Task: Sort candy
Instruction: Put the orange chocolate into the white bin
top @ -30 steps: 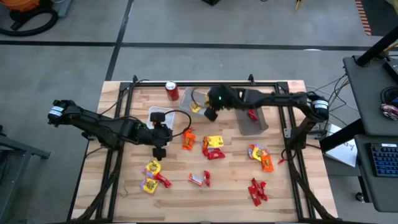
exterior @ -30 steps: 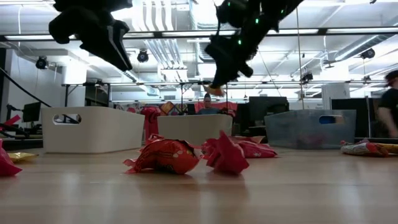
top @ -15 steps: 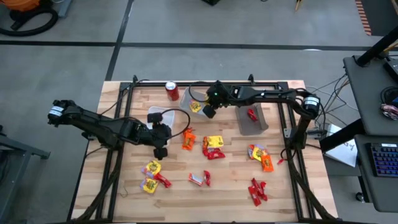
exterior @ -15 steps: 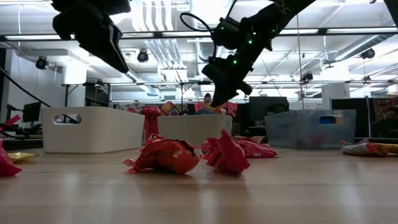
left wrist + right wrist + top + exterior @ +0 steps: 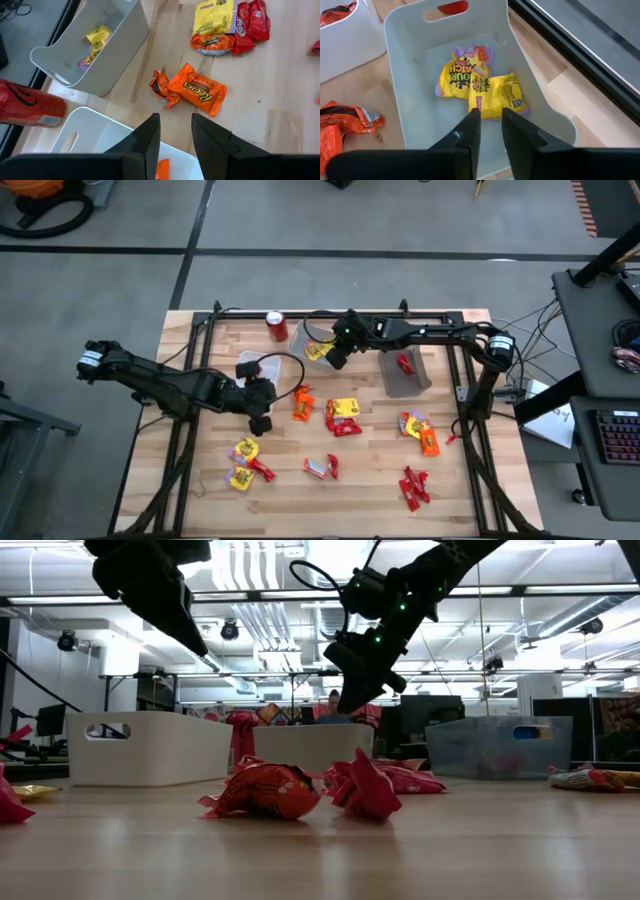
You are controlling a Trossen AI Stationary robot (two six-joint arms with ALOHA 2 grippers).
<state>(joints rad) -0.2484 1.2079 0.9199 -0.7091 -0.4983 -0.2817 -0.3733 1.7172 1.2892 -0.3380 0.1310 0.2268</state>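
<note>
In the left wrist view, the red soda can [image 5: 27, 106] is cut by the edge, and so is a red candy [image 5: 316, 46] at the far side. An orange candy [image 5: 162, 168] in the near white bin [image 5: 95, 131] is half hidden behind the left gripper [image 5: 176, 131]. In the low view, the bins' contents are hidden by their walls, and a red wrapper [image 5: 8, 802] is cut off.

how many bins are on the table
3. A white bin sits by the left gripper, a middle white bin holding yellow candy packs lies under the right gripper, and a grey bin sits further right. None seem hidden.
</note>
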